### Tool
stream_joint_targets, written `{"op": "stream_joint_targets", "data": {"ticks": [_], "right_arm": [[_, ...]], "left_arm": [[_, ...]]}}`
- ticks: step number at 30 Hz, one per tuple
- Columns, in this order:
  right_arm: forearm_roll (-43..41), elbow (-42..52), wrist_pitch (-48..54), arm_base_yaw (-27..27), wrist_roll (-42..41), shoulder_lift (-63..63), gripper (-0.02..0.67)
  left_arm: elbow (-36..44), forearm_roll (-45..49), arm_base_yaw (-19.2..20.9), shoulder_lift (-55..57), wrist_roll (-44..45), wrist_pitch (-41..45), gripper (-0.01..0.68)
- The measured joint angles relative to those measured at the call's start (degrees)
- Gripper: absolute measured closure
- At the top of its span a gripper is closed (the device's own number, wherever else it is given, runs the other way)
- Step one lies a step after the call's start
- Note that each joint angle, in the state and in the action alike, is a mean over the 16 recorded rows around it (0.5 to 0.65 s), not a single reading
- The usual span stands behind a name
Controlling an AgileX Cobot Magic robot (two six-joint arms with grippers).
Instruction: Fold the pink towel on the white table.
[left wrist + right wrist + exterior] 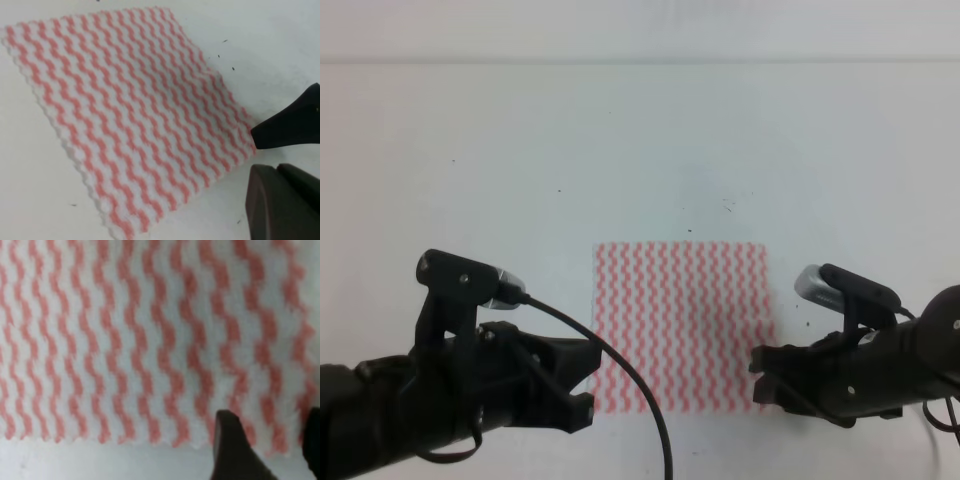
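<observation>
Towel first: the pink towel (682,325) lies spread flat on the white counter (520,160), a little right of middle and toward the near edge of the exterior high view. It looks close to square there, so no long axis can be read with any confidence; its edges run square to the view and its wavy pink stripes run from far side to near side. The near corners are partly covered by the two arms, so how the lower edge finishes cannot be seen from above.

Left tool (582,385) sits at the towel's near-left corner with its fingers spread apart, holding nothing. In the left wrist view, one dark fingertip (287,127) just touches the cloth's edge, while the other is cut off by the frame's lower right corner.

Right tool (765,375) sits at the near-right corner. In the right wrist view the striped cloth fills nearly everything (blurred and very close), with a strip of bare counter along the bottom. One dark finger (230,450) stands over the hem and a sliver of the other shows at the right border; they stand apart, gripping nothing.
</observation>
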Motion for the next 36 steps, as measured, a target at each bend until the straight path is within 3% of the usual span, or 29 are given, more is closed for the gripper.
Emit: {"op": "stream_joint_targets", "data": {"ticks": [16,36], "right_arm": [[-1.04,-1.04,1.10,0.01,-0.78,1.26,0.399],[-1.45,-1.11,1.01,0.02,-0.74,1.44,0.600]], "left_arm": [[0.00,0.00,0.00,0.00,0.01,0.11,0.676],[0.02,0.00,0.01,-0.11,6.78,-0.97,0.676]]}}
